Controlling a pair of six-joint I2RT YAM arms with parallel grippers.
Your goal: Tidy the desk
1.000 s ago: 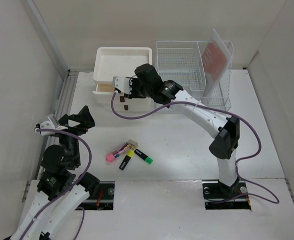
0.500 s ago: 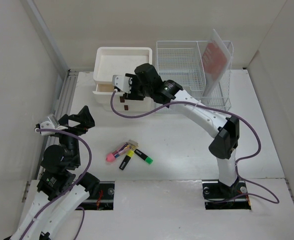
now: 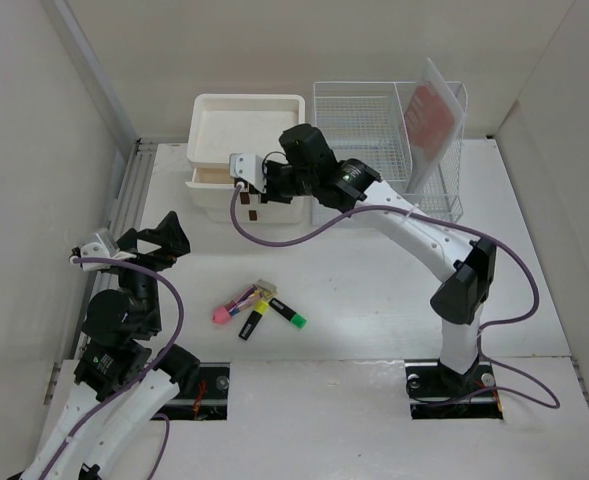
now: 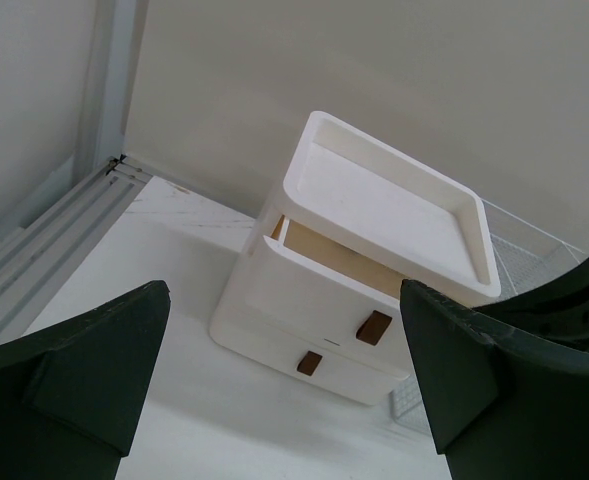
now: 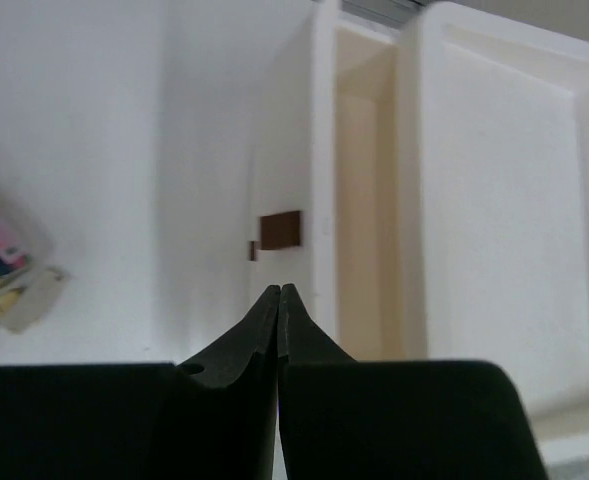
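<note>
In the right wrist view the white boxy plastic drawer unit with brown handles (image 5: 494, 200) runs off the top and right edges. The right arm's black fingers (image 5: 244, 350) block the near end of its open beige drawer slot, so whether anything lies inside cannot be told. Left of the unit, the cluster of pink, yellow and green highlighter pens (image 5: 4, 280) is blurred and clipped by the edge. From above, the right arm's black wrist (image 3: 304, 165) covers the unit's right front, and the fingers there cannot be made out. In the left wrist view the left arm's black fingers (image 4: 84, 370), in front of the unit, are cut by the bottom edge. One of them masks most of the white wire-mesh rack (image 4: 519, 255) beside the unit. The pens' label print is too small to read.
</note>
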